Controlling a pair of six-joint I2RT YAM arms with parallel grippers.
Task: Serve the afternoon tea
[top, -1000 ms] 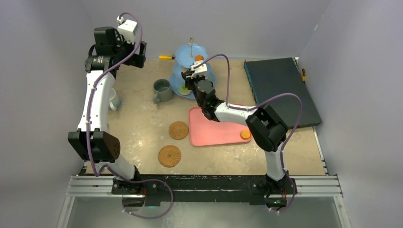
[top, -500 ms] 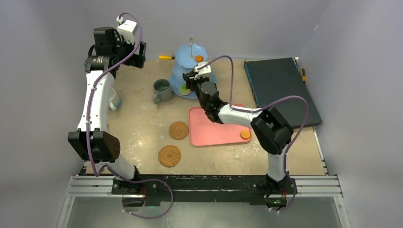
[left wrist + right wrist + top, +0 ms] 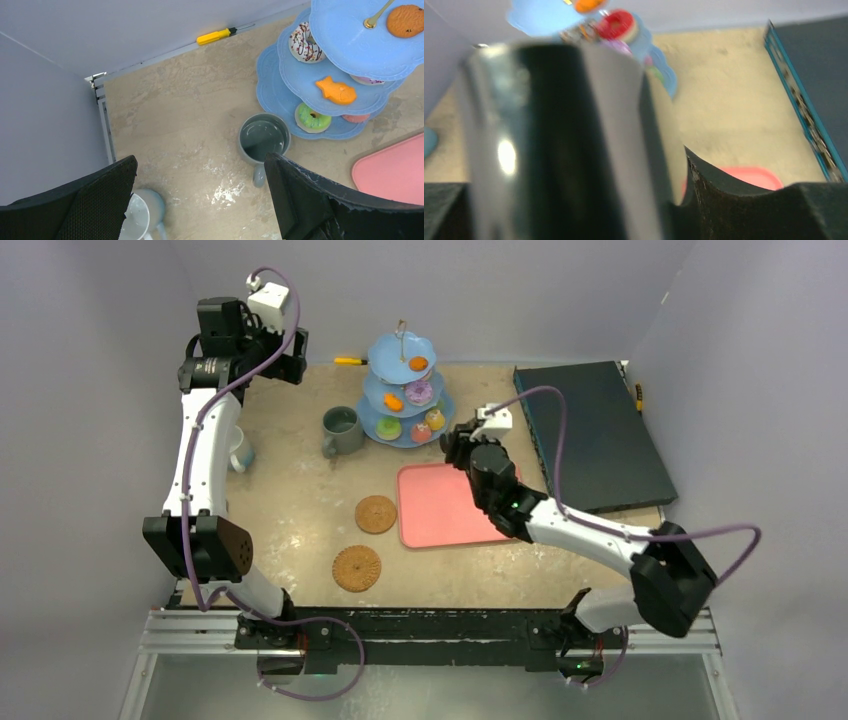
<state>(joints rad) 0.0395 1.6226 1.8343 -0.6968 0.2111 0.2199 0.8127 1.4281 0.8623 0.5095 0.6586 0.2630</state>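
Observation:
The blue three-tier stand (image 3: 392, 346) stands at the back centre and holds several treats: an orange cookie (image 3: 418, 364) on top, an orange fish cake (image 3: 337, 90), and a green doughnut (image 3: 312, 118). The grey-green mug (image 3: 343, 430) stands left of the stand. The white mug (image 3: 240, 452) is further left. Two woven coasters (image 3: 376, 514) (image 3: 357, 567) lie in front. My left gripper (image 3: 200, 160) is open and empty, high above both mugs. My right gripper (image 3: 455, 445) is part open around the black tongs (image 3: 564, 100), just right of the stand's base.
A pink tray (image 3: 440, 510) lies under my right forearm. A dark flat box (image 3: 590, 430) fills the back right. A yellow screwdriver (image 3: 215, 36) lies along the back wall. The cell walls close in the left and back.
My right gripper has drawn back from the stand, to the right and toward me, and its elbow has swung out right. The stand's treats now show. The left arm has not moved.

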